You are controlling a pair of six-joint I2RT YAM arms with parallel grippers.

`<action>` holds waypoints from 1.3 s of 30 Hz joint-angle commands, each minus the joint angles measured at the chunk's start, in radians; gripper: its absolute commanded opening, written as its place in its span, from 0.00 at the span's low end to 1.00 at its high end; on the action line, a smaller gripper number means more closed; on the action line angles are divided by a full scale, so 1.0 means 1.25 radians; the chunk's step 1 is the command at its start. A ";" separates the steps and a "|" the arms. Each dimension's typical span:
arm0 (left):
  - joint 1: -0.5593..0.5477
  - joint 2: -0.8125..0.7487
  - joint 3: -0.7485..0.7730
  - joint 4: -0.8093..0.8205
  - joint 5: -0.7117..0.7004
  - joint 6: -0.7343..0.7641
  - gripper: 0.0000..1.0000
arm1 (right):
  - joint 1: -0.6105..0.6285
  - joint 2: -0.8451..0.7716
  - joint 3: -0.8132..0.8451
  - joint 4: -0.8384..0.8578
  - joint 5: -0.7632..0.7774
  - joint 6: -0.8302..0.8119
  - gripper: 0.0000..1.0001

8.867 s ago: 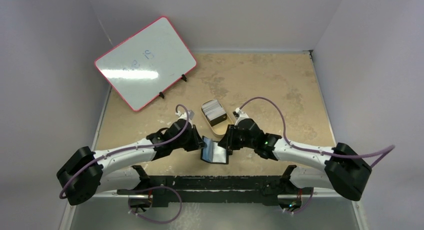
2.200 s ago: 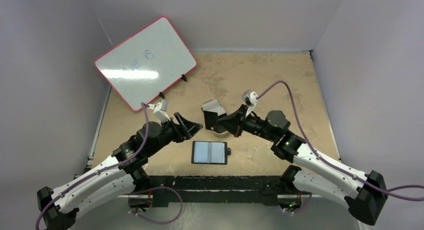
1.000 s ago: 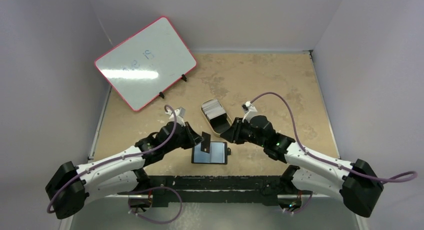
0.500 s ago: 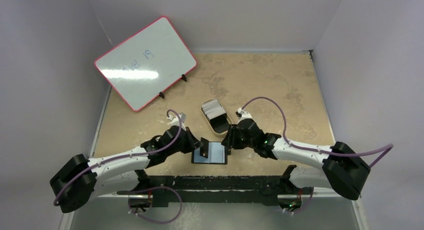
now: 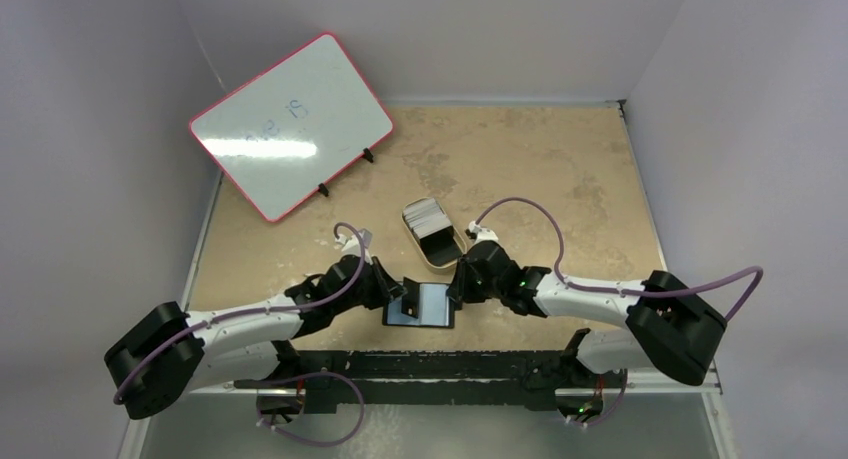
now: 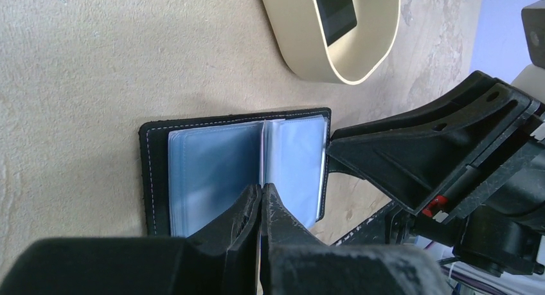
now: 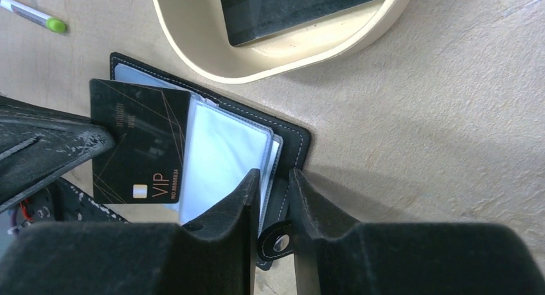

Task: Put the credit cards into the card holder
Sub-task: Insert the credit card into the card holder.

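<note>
Left gripper (image 6: 261, 198) clamped black VIP credit card (image 7: 138, 141) upright over open black folding card holder (image 6: 212, 166), likely lining up sleeve. My right gripper (image 7: 274, 177), narrow gap, straddled holder's tab edge, probably steadying; pinch unclear.

Matt stitched card holder (image 7: 292, 137), glossy plastic sleeves (image 7: 225, 153)

Two grippers, the left gripper (image 6: 262, 189) and the right gripper (image 7: 274, 177), are sharing the table (image 5: 560, 179) with one black card holder (image 6: 212, 166), one tan oval tin (image 7: 186, 44), one stack of whitish credit cards (image 5: 424, 216), one separate black card (image 7: 140, 141) marked VIP, one green-tipped pen (image 7: 32, 14) and one pink-framed whiteboard (image 5: 290, 124); the number of cards in the stack cannot be told.
</note>
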 commanded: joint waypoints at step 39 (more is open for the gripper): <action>0.000 0.042 -0.041 0.099 0.025 -0.012 0.00 | 0.008 0.012 -0.048 0.079 0.016 0.044 0.15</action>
